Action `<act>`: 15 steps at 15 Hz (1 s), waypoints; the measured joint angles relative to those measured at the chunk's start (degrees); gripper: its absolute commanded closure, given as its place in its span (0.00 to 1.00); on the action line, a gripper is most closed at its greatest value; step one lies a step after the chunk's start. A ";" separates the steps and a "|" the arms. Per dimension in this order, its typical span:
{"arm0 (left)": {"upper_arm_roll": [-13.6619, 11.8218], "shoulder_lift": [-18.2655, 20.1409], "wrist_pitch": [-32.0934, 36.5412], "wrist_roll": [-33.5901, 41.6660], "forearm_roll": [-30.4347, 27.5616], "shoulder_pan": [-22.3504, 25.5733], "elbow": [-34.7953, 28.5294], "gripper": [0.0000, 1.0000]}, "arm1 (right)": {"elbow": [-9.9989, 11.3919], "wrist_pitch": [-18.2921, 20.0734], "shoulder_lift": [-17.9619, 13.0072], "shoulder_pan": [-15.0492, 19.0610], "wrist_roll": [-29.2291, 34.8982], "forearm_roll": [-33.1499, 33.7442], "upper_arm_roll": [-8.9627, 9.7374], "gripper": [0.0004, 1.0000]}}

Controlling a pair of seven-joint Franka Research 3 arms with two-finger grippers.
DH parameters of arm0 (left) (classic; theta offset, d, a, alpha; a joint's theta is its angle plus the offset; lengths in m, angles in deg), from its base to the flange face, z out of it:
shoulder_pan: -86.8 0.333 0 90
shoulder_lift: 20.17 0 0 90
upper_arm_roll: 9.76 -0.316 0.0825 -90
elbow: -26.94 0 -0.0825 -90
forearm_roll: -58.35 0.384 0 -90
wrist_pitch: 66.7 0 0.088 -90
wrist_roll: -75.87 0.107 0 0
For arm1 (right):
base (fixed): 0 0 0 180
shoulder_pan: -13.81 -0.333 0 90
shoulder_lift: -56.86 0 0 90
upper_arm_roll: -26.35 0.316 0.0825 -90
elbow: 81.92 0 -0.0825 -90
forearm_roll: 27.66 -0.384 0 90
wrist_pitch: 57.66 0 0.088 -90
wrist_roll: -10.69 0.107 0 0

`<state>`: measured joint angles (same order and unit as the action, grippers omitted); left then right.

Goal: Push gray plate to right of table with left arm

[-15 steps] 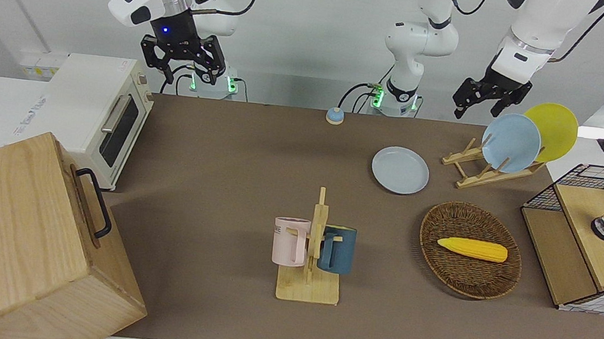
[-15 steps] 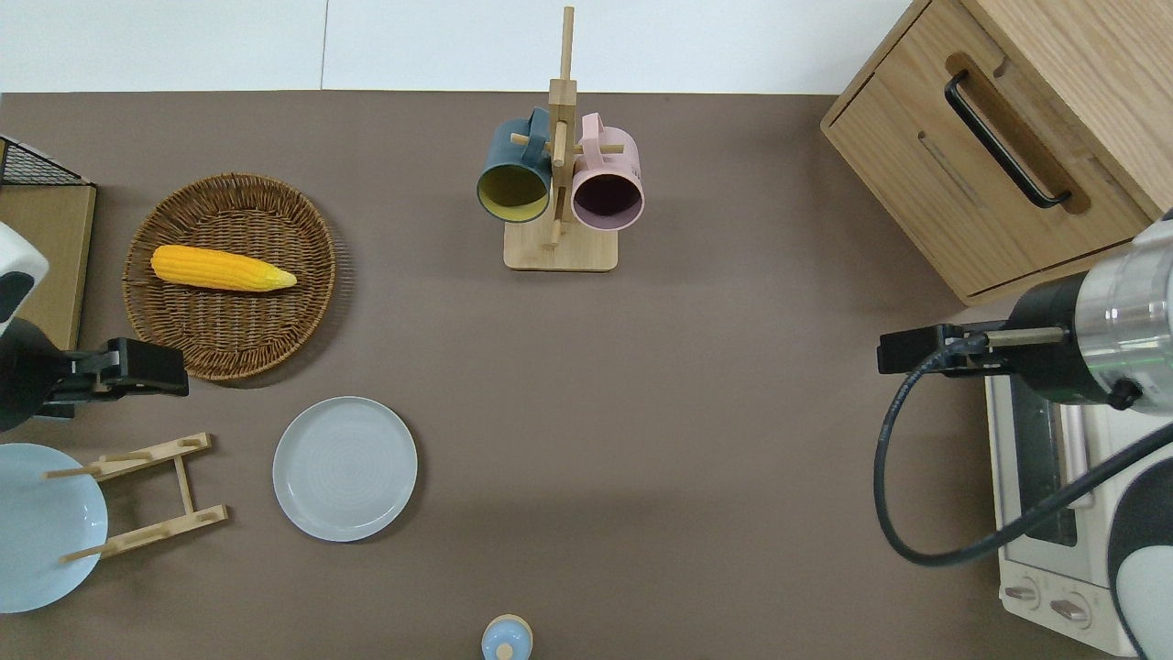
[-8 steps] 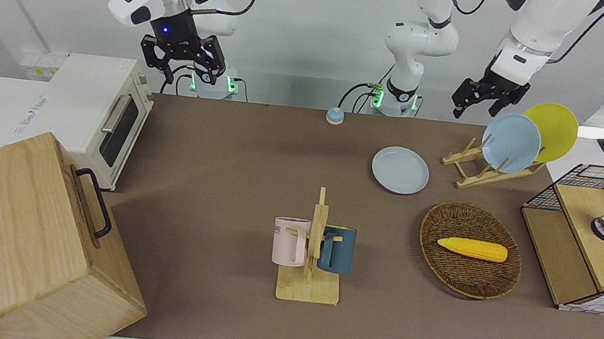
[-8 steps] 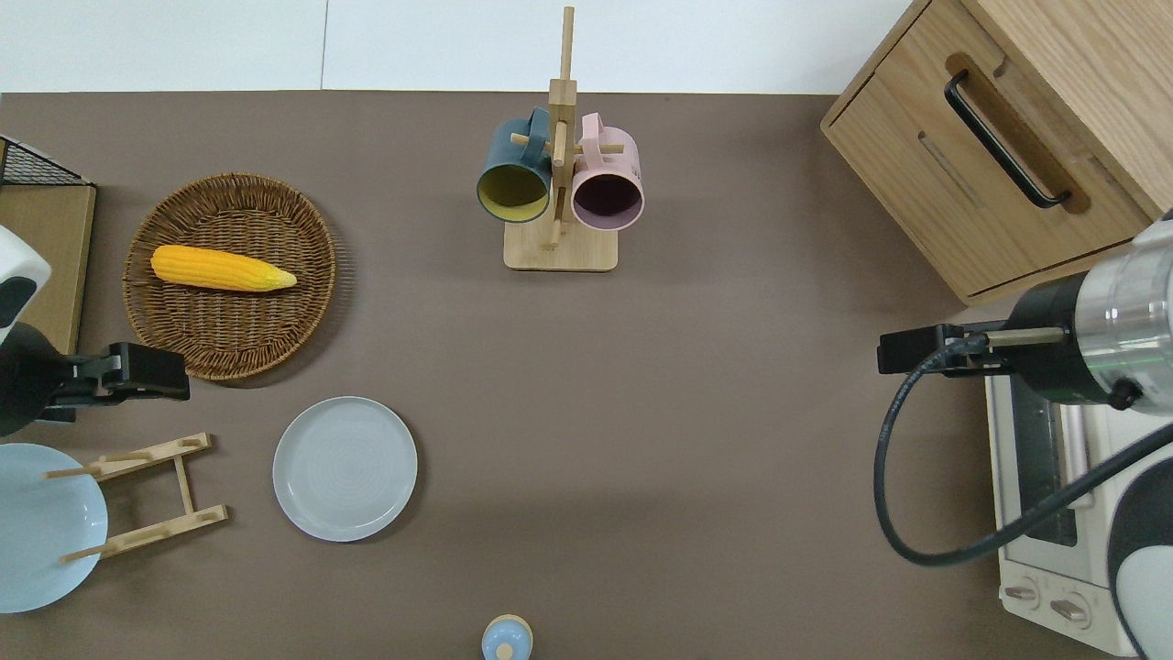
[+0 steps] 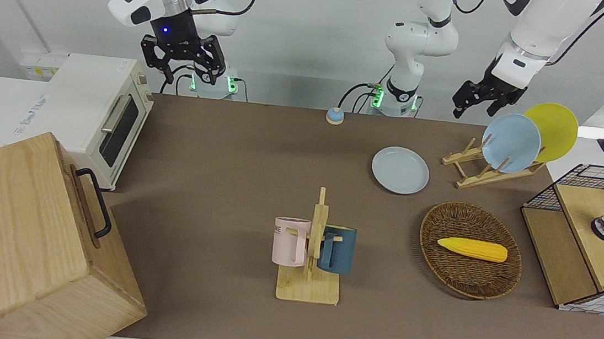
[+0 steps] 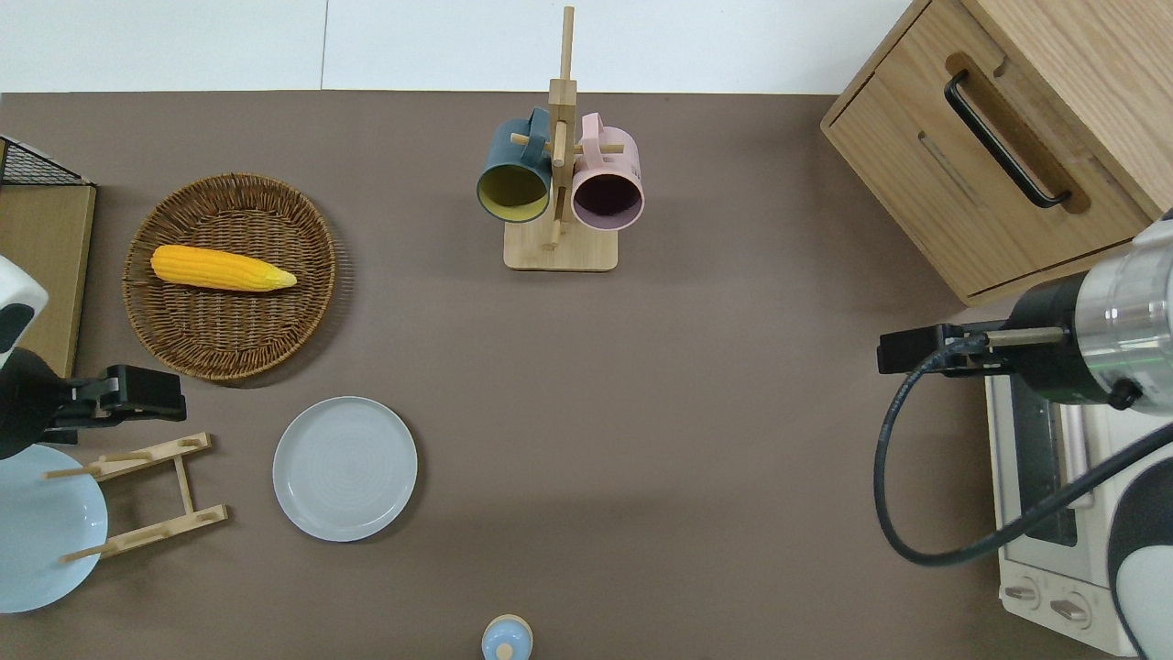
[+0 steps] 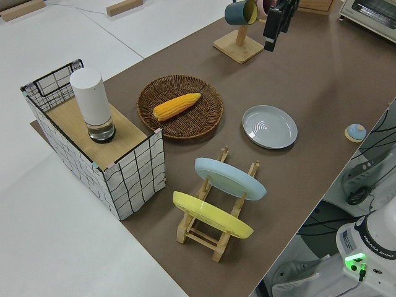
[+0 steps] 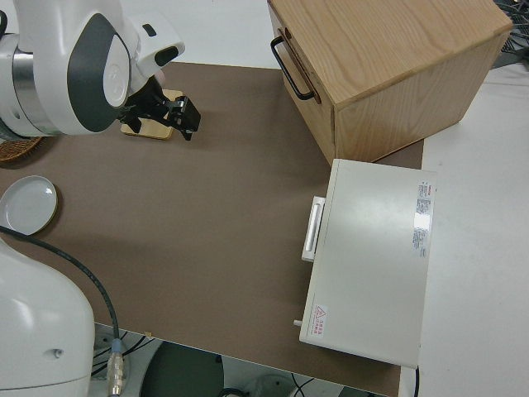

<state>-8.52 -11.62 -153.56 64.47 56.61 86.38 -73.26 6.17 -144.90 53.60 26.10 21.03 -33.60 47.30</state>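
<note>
The gray plate [image 5: 400, 170] lies flat on the brown table [image 5: 226, 151], toward the left arm's end; it also shows in the overhead view [image 6: 345, 467] and the left side view [image 7: 269, 126]. My left gripper [image 5: 475, 104] is open and empty, up in the air. In the overhead view the left gripper [image 6: 176, 394] is over bare table between the wicker basket and the wooden plate rack, apart from the gray plate. The right arm is parked, its gripper [image 5: 181, 66] open.
A wooden rack [image 6: 105, 468] holds a sky-blue plate [image 5: 510, 142] and a yellow plate [image 5: 555, 130]. The wicker basket [image 6: 302, 302] holds a corn cob [image 6: 220, 268]. A mug stand [image 6: 559, 183], wire crate [image 5: 578, 240], toaster oven [image 5: 102, 111], wooden cabinet [image 5: 18, 242] and small blue knob [image 5: 334, 115] also stand here.
My left gripper has sunk slightly and drifted a little toward the robots and the plate rack. The gray plate and the right arm have not moved.
</note>
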 measured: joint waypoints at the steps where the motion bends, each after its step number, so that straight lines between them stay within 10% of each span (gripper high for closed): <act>1: -0.05 -0.01 -0.55 0.02 0.00 0.00 -1.59 0.03 | 0.00 0.00 0.00 0.00 0.00 0.00 0.00 0.00; 15: -2.92 -0.03 -16.46 2.88 -0.10 0.07 -20.59 0.05 | 0.00 0.00 0.00 0.00 0.00 0.00 0.00 0.00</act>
<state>-11.44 -11.65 -170.02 67.35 56.51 86.45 -93.85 6.17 -144.90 53.60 26.10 21.03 -33.60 47.30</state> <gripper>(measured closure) 0.044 0.004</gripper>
